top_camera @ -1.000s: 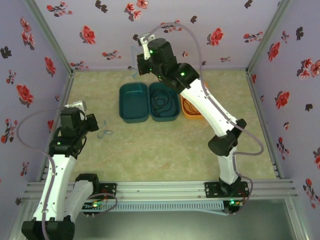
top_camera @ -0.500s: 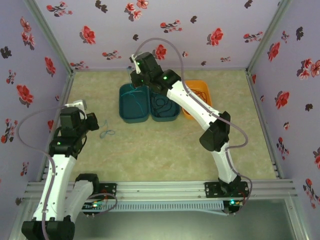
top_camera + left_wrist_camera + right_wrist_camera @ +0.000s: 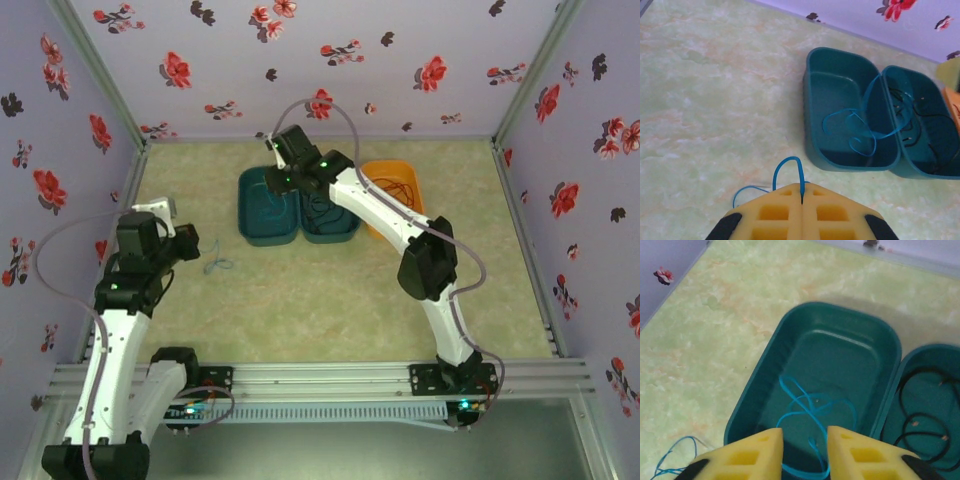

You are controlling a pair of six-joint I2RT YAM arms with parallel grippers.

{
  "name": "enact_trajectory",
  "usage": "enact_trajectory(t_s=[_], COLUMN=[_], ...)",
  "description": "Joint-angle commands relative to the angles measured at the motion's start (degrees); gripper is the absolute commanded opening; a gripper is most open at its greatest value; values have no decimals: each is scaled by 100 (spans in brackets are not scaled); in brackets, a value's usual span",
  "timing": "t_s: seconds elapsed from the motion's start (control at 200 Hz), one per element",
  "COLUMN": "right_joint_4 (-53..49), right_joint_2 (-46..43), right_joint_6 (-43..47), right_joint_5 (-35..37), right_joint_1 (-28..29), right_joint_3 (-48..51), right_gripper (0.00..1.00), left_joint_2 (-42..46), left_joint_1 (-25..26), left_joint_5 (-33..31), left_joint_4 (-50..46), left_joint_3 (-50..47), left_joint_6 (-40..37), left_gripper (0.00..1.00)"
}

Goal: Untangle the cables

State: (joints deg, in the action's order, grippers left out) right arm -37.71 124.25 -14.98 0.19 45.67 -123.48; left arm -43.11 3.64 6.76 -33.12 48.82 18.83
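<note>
Cables: more than three thin ones in sight. These include a loose blue cable [image 3: 788, 165] on the table, a second blue cable [image 3: 807, 407] coiled in a tub, and a black cable [image 3: 922, 427] in the tub next to it.
My left gripper [image 3: 801, 189]: yellow fingers pressed together with no gap. A loop of the loose blue cable rises from the seam between them, so I read it as pinched there.
Left gripper position: over the pale green marbled table [image 3: 320, 300], well apart from the tubs, on their near-left side.
Loose blue cable, rest: a strand trails off the fingers to the left and lies on the table.
My right gripper [image 3: 805, 437]: yellow fingers parted by a narrow gap, gripping no cable.
Right gripper position: above the oval teal plastic tub [image 3: 840, 350], second blue cable directly below.
Second blue cable, detail: in the left wrist view one arc reaches across the shared rim toward the neighbour.
Neighbour: second teal plastic tub [image 3: 330, 238], touching the first along one long side; black cable looped on its floor.
Further right: orange plastic tub [image 3: 408, 178], just beside the second teal one; more cables inside.
Surround: lilac walls with red flowers [image 3: 400, 60].
</note>
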Motion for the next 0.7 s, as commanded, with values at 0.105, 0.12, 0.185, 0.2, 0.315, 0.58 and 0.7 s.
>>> enact_trajectory(t_s=[0.105, 0.12, 0.185, 0.2, 0.315, 0.58, 0.7], right_joint_4=[349, 422, 805, 884, 1575, 3100, 3510], right_joint_2=[-438, -512, -834, -907, -1489, -2639, -2778], right_joint_6=[101, 101, 97, 93, -32, 11, 373], right_joint_5=[-297, -319, -382, -400, -612, -1584, -1786], right_joint_1=[-15, -18, -19, -23, -9, 166, 492], right_joint_3=[708, 815, 1316, 1427, 2381, 4512, 5022], right_gripper=[46, 47, 47, 47, 48, 48, 50], left_joint_2=[159, 162, 149, 153, 145, 68, 2], left_joint_1=[40, 40, 49, 55, 95, 356, 466], left_joint_5=[454, 464, 488, 492, 548, 721, 720], left_joint_4=[-263, -279, -344, -347, -381, -249, -204], left_joint_3=[567, 588, 701, 726, 837, 941, 1002], left_joint_6=[-90, -86, -67, -64, -21, 163, 224], left_gripper=[0, 0, 0, 0, 0, 0, 0])
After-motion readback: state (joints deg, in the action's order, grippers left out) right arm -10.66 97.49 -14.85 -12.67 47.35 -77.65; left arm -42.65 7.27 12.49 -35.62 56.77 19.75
